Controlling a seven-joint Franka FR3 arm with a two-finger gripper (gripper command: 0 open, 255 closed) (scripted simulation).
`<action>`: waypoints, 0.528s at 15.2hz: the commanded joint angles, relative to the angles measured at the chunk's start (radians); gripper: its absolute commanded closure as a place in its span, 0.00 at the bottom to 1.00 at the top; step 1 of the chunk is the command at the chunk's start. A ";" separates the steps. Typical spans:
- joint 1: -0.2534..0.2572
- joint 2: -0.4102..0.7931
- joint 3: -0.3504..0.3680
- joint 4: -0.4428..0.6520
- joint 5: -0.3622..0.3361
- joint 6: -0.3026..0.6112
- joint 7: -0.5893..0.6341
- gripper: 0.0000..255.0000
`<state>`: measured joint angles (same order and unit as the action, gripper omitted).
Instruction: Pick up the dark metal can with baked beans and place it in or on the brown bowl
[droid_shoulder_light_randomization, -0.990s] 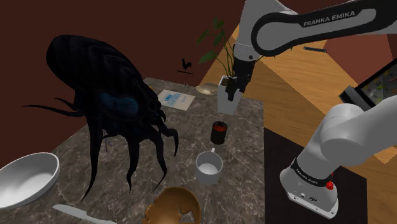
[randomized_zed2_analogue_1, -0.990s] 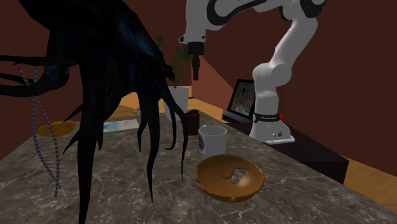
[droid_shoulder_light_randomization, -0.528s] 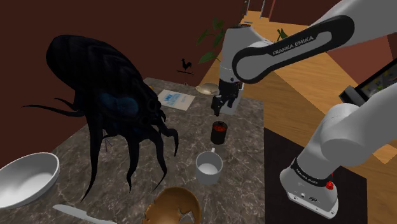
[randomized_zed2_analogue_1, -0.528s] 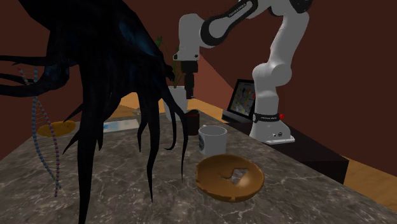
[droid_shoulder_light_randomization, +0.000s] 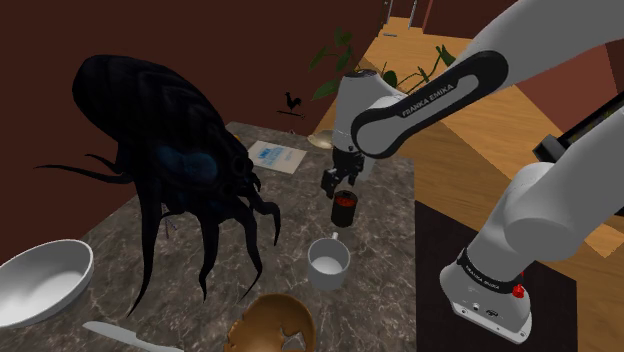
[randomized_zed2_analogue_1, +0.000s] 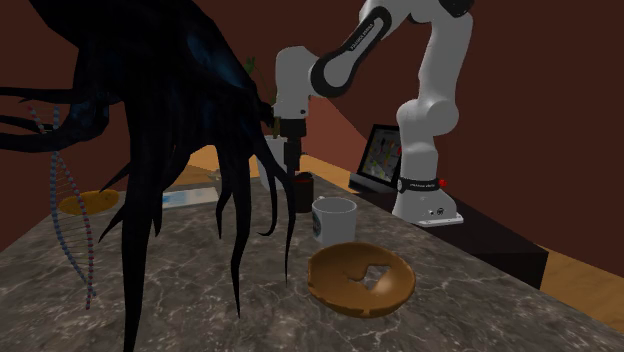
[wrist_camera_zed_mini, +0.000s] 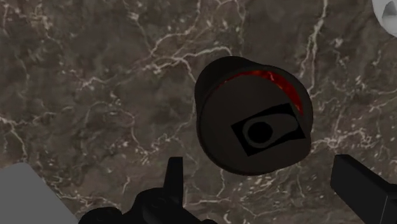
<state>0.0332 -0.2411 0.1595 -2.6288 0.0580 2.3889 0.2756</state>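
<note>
Plainly, the dark can (droid_shoulder_light_randomization: 343, 208) stands upright on the counter (droid_shoulder_light_randomization: 392, 235), near the edge that faces the robot's stand (droid_shoulder_light_randomization: 545, 300). In the wrist view its top (wrist_camera_zed_mini: 254, 114) is dark, with a black tab mark and a red crescent along one rim. The gripper (droid_shoulder_light_randomization: 337, 185) hangs just above the can, and its fingers (wrist_camera_zed_mini: 175, 184) are spread wide, one on each side of the can and touching nothing.

The counter is dark grey-brown marble with white veins (wrist_camera_zed_mini: 95, 83). On it, near the can and towards the shoulder view's bottom, sits a white mug (droid_shoulder_light_randomization: 328, 260). Past the mug the brown bowl (droid_shoulder_light_randomization: 270, 325) sits near the counter's end; in the second exterior view it lies in front of the mug (randomized_zed2_analogue_1: 360, 278). A big black octopus figure (droid_shoulder_light_randomization: 170, 150) rears over the counter at the shoulder view's left, its tentacles trailing down to the surface. A white bowl (droid_shoulder_light_randomization: 45, 280) and a knife (droid_shoulder_light_randomization: 120, 335) lie at the lower left corner. A pale blue card (droid_shoulder_light_randomization: 272, 155) lies beyond the can.

The room has dark red-brown walls (randomized_zed2_analogue_1: 560, 120) and a wooden floor (droid_shoulder_light_randomization: 480, 120). Green plant leaves (droid_shoulder_light_randomization: 335, 50) show behind the arm.
</note>
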 joint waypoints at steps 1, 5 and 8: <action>-0.001 0.024 0.003 -0.012 -0.002 0.036 0.003 0.00; -0.001 0.043 0.004 -0.019 -0.005 0.062 0.005 0.00; -0.001 0.043 0.004 -0.019 -0.005 0.062 0.005 0.00</action>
<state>0.0318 -0.1986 0.1634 -2.6476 0.0532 2.4507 0.2811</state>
